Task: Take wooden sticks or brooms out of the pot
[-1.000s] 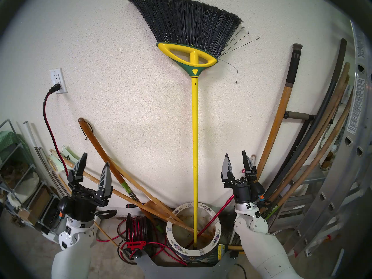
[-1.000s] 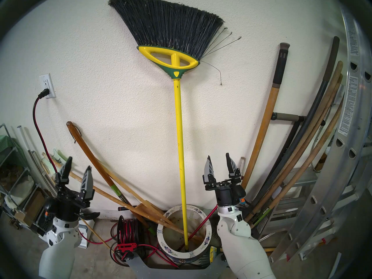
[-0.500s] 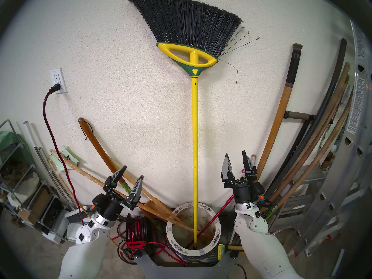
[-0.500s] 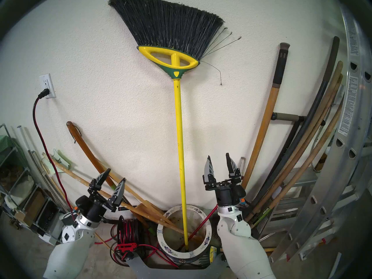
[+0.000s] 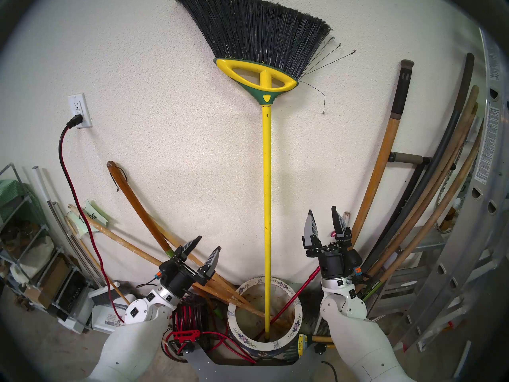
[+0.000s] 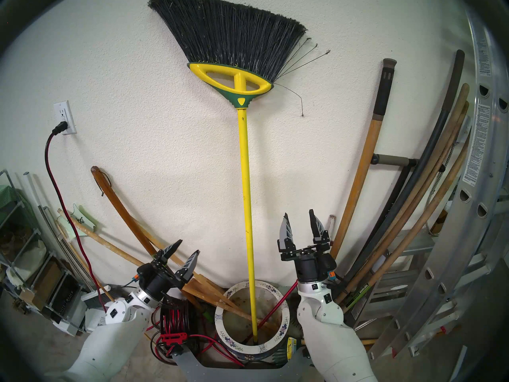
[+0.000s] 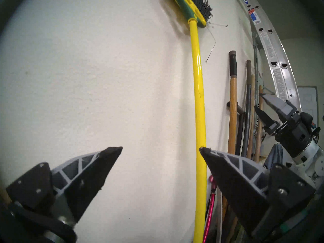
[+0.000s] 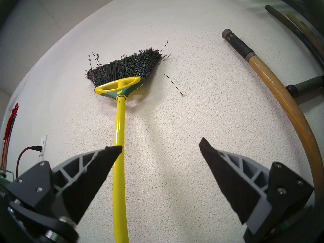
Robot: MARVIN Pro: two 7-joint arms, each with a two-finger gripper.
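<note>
The scene is a storage corner: a textured cream wall (image 5: 165,125) fills the centre of the frame, with bare concrete floor (image 5: 41,345) at lower left. The pot (image 5: 296,322) stands on the floor at bottom centre against the wall, hemmed by a red-black cord reel (image 5: 187,315) at its left, brown wooden handles (image 5: 220,293) crossing its left rim, a thin red rod (image 5: 300,290) leaning out to the right, and an aluminium ladder (image 5: 440,276) at far right. Open wall remains on both sides of the broom pole. The broom (image 5: 266,180) stands upright in the pot, pole end inside near the front rim, yellow-and-green head and fanned black bristles at top centre against the wall. The left gripper (image 5: 205,247), fingers spread and empty, sits left of the pole above the wooden handles; the right gripper (image 5: 322,212), fingers spread and empty, points up just right of the pole
</note>
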